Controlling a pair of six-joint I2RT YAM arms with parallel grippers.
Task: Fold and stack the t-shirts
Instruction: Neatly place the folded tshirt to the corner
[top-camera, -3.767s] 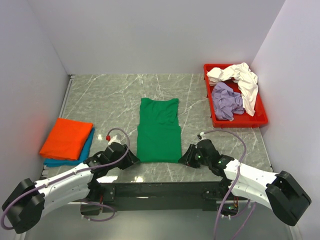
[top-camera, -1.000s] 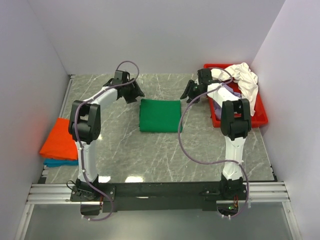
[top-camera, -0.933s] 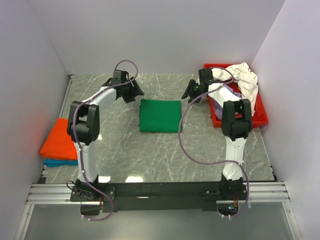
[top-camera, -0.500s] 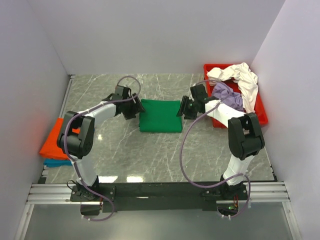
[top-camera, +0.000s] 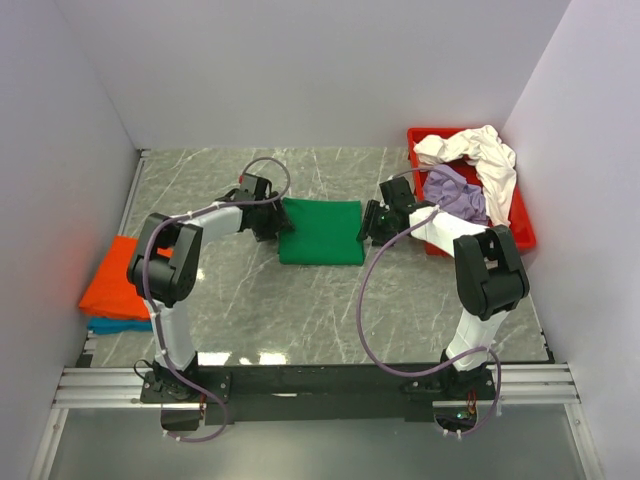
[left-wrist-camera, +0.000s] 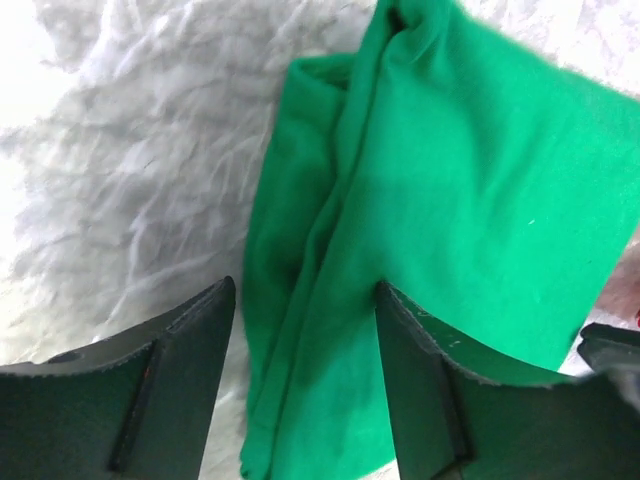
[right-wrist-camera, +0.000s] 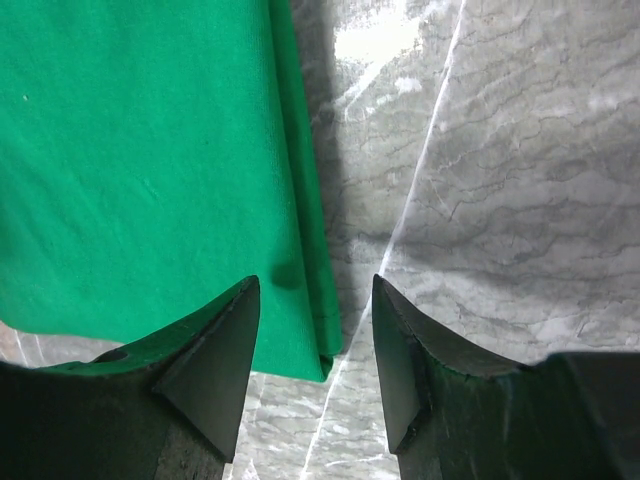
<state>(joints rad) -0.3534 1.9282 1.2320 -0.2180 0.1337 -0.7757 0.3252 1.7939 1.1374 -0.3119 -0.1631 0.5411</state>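
no readable text, labels, brands or numbers in any view.

The overhead view is bright and even, lit softly from above, and the shadows under the arms are faint. The marble table (top-camera: 300, 300) shows two pale glare patches at 6 o'clock. The orange t-shirt (top-camera: 135, 272) throws a reddish tint on the wall at 9 o'clock.

In the left wrist view the marble burns out to white toward 10 o'clock. The green t-shirt (left-wrist-camera: 450, 200) is sharp, and the left gripper (left-wrist-camera: 303, 295) is dark and slightly soft at 6 o'clock.

In the right wrist view glare streaks the marble at 12 o'clock. The cloth weave is crisp, and the right gripper (right-wrist-camera: 314, 290) sits in shadow.
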